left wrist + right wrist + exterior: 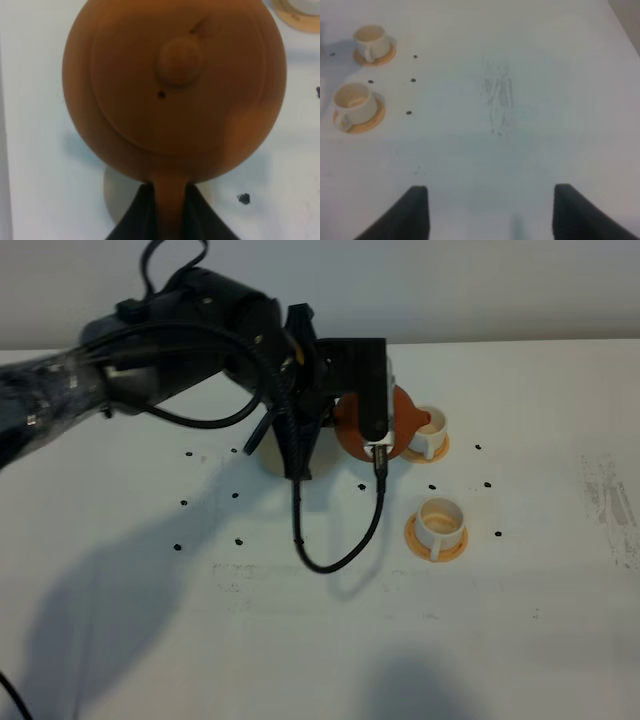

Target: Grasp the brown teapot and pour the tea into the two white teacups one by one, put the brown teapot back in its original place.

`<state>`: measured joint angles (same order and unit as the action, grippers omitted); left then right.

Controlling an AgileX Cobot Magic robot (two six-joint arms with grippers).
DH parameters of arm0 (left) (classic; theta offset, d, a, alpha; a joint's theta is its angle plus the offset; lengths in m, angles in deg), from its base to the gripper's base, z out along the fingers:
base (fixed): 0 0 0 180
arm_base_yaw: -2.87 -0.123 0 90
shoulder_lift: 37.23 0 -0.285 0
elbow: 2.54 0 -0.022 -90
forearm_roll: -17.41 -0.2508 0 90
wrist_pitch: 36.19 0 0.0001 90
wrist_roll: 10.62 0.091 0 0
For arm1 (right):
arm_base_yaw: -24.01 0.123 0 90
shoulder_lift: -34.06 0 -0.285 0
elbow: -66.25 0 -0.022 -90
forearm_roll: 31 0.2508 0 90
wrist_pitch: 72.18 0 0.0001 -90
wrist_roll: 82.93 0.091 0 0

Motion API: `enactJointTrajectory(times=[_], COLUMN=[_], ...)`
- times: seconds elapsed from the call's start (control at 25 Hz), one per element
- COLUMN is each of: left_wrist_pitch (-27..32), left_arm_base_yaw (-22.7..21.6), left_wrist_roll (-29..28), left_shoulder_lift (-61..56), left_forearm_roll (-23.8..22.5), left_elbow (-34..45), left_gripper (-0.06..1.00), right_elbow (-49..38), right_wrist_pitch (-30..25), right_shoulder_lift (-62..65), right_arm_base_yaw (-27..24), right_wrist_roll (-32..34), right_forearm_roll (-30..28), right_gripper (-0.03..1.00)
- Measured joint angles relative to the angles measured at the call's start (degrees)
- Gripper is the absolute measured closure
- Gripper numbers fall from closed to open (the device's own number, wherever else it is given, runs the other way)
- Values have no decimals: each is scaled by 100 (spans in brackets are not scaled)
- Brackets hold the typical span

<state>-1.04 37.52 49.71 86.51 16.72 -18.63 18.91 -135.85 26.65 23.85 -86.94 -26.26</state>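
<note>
The left gripper is clamped on the side handle of the brown teapot, with its dark fingers pressed against either side of the handle stub. The pot is lifted off the table and tipped with its spout over the far white cup, which stands on an orange coaster. I cannot tell whether tea is running. The right gripper has its jaws wide apart and holds nothing, well away from the cups.

The pot looks like fired clay — hard, smooth and breakable, and likely heavy for its size if full. Held only by the handle it will want to swing. The knobbed lid probably just rests in place, so a steep tip could shed it. The handle is the sensible hold.

The near cup looks light and easily knocked. The cream saucer lies beneath the pot, and a black cable loops low beside the near cup — a possible snag
</note>
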Motion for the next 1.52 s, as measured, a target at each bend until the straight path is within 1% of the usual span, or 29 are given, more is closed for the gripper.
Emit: enactJointTrajectory(times=[0.12, 0.28, 0.52, 0.72, 0.84, 1.2, 1.52], left_wrist_pitch=[-313, -620, -1172, -1577, -1622, -1636, -1734], left_arm_base_yaw=[0, 0, 0, 0, 0, 32, 87], left_wrist_roll=[23, 46, 302, 661, 854, 1120, 1740], left_shoulder_lift=[-298, -465, -472, -472, -472, -206, -179], left_forearm_roll=[-13, -105, -218, -218, -218, -218, -224], left_elbow=[508, 914, 1335, 1378, 1378, 1378, 1378], left_gripper=[86, 86, 86, 86, 86, 86, 86], right_elbow=[0, 0, 0, 0, 0, 0, 0], right_wrist_pitch=[0, 0, 0, 0, 0, 0, 0], right_shoulder_lift=[0, 0, 0, 0, 0, 0, 0], right_arm_base_yaw=[0, 0, 0, 0, 0, 0, 0], right_wrist_roll=[0, 5, 5, -1, -1, -1, -1], right_forearm_roll=[0, 0, 0, 0, 0, 0, 0], right_gripper=[45, 45, 45, 45, 45, 45, 45])
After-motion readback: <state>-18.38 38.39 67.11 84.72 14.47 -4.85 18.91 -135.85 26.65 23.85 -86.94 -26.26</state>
